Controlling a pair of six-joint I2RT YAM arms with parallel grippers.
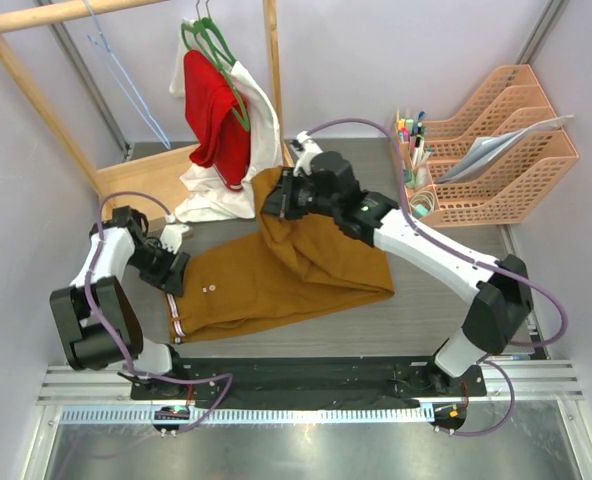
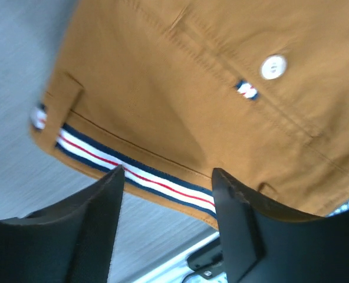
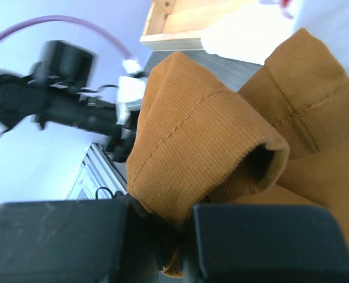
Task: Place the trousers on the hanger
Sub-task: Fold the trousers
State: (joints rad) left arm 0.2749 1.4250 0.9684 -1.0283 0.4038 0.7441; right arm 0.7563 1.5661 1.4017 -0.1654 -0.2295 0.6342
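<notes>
1. Where the overhead camera looked down, the trousers (image 1: 276,280) lay spread on the table (image 1: 426,320), one part folded back over the rest.
2. The right gripper (image 1: 281,197) sat at the far edge of the trousers, on the raised fold.
3. The left gripper (image 1: 176,275) was at the left end of the trousers, by the striped waistband.
4. The hanger (image 1: 126,80) hung well beyond the trousers, to the far left, apart from them.
5. A red garment (image 1: 216,110) and a white garment (image 1: 216,195) hung just past the far edge of the trousers.
6. In the left wrist view, the left gripper (image 2: 168,177) stood wide, its fingers (image 2: 92,230) either side of the striped waistband edge of the trousers (image 2: 192,88), near a white button (image 2: 273,66).
7. In the right wrist view, the right gripper (image 3: 183,236) was clamped on a thick fold of the trousers (image 3: 204,141), with a hemmed opening beside it.
</notes>
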